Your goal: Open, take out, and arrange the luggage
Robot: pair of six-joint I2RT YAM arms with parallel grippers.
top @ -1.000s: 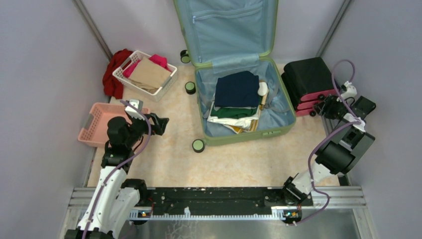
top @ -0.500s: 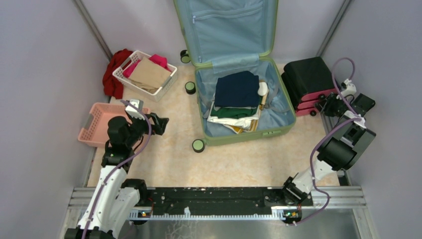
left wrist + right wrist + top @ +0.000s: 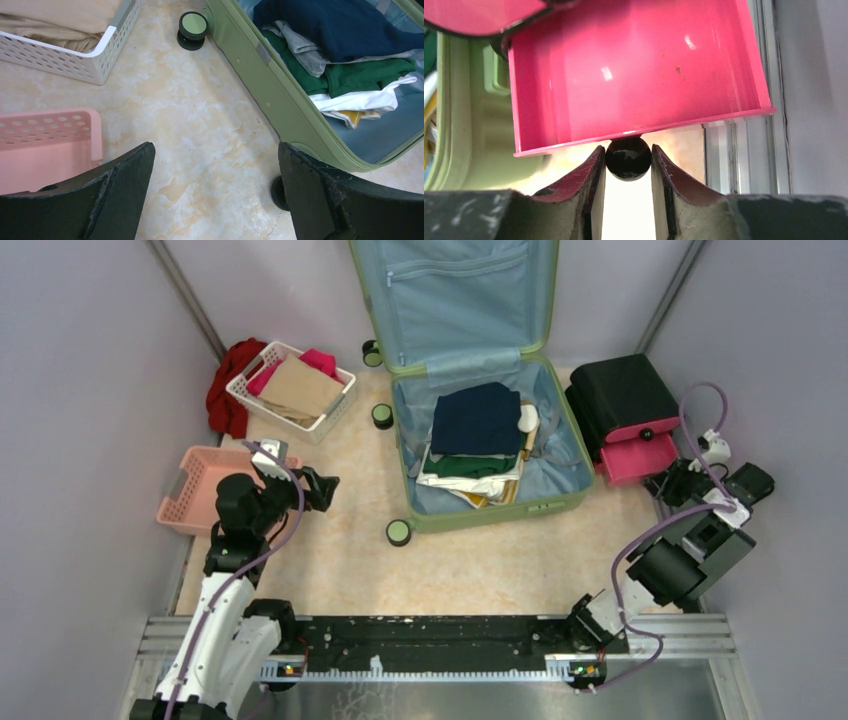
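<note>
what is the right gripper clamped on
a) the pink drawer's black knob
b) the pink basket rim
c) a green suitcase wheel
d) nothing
a: the right wrist view shows the right gripper shut on the black knob at the front edge of the pink drawer.

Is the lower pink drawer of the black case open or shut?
Open: the pink drawer sticks out from the black case, and the right gripper clamps its black knob.

We log a marbled tabletop [image 3: 480, 560] carrying open luggage [image 3: 480, 517] at 12 o'clock, white basket [image 3: 243, 397] and red cloth [image 3: 228, 390] at 10, pink basket [image 3: 195, 495] at 9, and black-and-pink drawer case [image 3: 620, 390] at 2.
</note>
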